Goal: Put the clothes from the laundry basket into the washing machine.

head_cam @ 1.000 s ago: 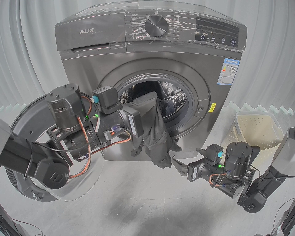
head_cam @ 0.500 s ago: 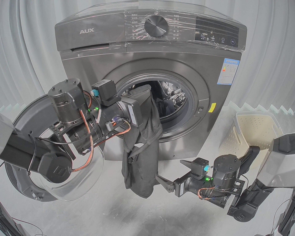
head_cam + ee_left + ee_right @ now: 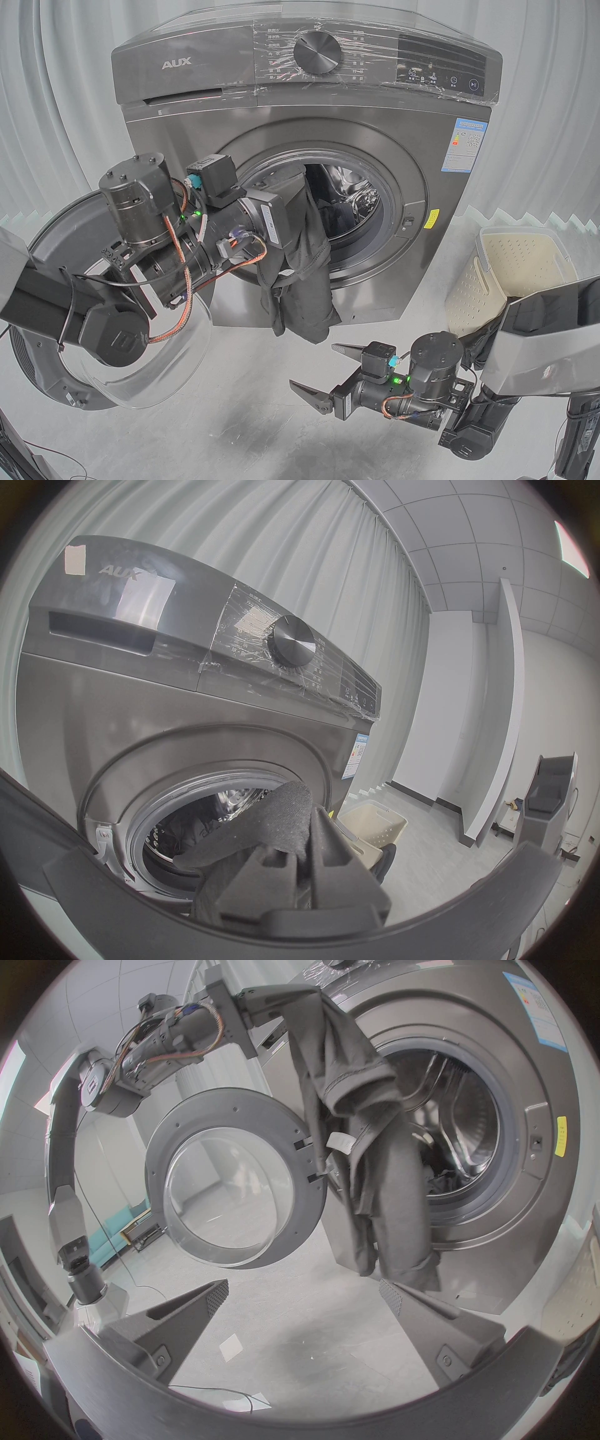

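In the head view, the left gripper [image 3: 295, 187] was held level with the upper left of the washer [image 3: 187, 137] opening, its jaws closed on a dark garment [image 3: 306, 275]. The garment's top lay at the rim of the drum [image 3: 350, 194], and the rest hung down outside, across the lower rim and the front panel, clear of the floor. More dark clothes showed inside the drum. The door [image 3: 50, 250] stood swung wide on the robot's left. The right gripper [image 3: 314, 366] hovered low over the floor, below and right of the garment's hem, jaws spread wide and holding nothing. The basket [image 3: 487, 281] stood on the floor, just right of the washer.

In the left wrist view, the gripper's fingers [image 3: 337, 874] were pressed together with a fold of the garment [image 3: 262, 820] bunched over them, in front of the drum opening [image 3: 181, 830]. The basket [image 3: 373, 822] sat beyond, beside the washer.

In the right wrist view, the two fingers [image 3: 187, 1316] stood well apart with nothing between them. Above them the garment [image 3: 375, 1166] hung from the left gripper [image 3: 262, 1000], draped over the left part of the drum opening, between the door [image 3: 231, 1179] and the drum.
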You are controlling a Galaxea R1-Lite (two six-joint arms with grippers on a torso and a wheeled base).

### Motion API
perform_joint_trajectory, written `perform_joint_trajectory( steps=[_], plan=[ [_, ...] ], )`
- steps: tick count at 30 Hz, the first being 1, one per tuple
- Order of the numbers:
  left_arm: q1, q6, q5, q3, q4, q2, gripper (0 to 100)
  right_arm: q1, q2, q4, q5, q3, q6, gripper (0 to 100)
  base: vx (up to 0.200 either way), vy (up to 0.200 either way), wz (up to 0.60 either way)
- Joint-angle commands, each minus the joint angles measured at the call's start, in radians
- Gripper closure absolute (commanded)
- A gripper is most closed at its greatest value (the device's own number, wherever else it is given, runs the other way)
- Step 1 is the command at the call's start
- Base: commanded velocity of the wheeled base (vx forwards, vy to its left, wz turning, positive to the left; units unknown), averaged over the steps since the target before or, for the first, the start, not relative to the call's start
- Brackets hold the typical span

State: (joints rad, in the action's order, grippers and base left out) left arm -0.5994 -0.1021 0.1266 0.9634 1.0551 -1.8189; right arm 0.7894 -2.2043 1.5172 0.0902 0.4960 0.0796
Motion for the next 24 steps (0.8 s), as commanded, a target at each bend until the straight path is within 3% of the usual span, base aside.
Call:
perform_joint_trajectory(
  steps=[1, 6, 11, 14, 17, 24],
  plan=[
    [0.0, -0.001, -0.007, 0.023, -0.001, -0.01, 100, 0.001, -0.051, 0.008, 0.026, 0.012, 0.0, 0, 0.0, 0.0, 0.0],
    [0.0, 0.001, -0.015, 0.035, -0.001, -0.017, 100, -0.01, -0.103, 0.02, 0.031, 0.093, 0.002, 0, 0.0, 0.0, 0.0],
    [-0.002, -0.001, -0.015, 0.034, -0.001, -0.023, 100, -0.038, -0.183, 0.006, 0.008, 0.228, -0.001, 0, 0.0, 0.0, 0.0],
    [-0.002, -0.001, -0.016, 0.034, -0.001, -0.022, 100, -0.073, -0.244, -0.025, -0.052, 0.337, -0.027, 0, 0.0, 0.0, 0.0],
    [-0.002, -0.001, -0.016, 0.034, -0.001, -0.022, 100, -0.073, -0.247, -0.046, -0.073, 0.368, -0.032, 0, 0.0, 0.0, 0.0],
    [-0.002, -0.001, -0.016, 0.034, -0.001, -0.022, 100, -0.071, -0.269, -0.055, -0.078, 0.415, -0.035, 0, 0.0, 0.0, 0.0]
  ],
)
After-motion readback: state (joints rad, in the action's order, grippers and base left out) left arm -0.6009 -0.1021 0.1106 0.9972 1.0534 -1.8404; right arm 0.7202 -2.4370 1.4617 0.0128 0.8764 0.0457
